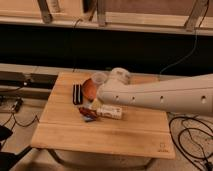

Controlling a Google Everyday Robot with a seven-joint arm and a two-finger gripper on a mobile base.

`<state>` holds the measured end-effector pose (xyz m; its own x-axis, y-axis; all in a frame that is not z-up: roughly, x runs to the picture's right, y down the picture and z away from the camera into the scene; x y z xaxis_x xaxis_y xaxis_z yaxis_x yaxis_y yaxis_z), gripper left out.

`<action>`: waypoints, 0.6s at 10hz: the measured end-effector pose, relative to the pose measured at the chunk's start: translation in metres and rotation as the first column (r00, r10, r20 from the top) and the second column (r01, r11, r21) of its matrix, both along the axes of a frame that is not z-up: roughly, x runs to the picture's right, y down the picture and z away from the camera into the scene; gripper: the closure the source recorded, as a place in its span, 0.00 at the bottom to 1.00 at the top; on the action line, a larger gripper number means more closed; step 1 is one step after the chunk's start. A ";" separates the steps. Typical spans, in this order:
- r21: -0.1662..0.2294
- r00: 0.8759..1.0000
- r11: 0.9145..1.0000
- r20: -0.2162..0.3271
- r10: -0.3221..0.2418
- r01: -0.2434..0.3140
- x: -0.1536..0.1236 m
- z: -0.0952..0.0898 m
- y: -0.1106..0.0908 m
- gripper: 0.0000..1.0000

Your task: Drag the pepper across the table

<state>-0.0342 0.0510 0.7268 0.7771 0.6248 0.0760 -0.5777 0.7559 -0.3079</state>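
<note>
Table (125, 136) holds one pepper (86, 112), one bottle (110, 112); pincer hidden behind arm (160, 95).

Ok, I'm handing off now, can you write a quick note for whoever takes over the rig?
Gripper: cannot be made out; the arm reaches in from the right, and its end hangs over the plate at the back of the table.
Pepper: lying mid-table, just left of the white bottle, arm not on it.
Done: nothing yet.
Left: reach the pepper, then drag it across the table.
</note>
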 end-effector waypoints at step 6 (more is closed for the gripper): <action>-0.006 1.000 1.000 0.003 -0.001 0.001 0.003 -0.001 0.004 0.20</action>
<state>-0.0309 0.0548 0.7258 0.7777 0.6243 0.0741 -0.5760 0.7547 -0.3140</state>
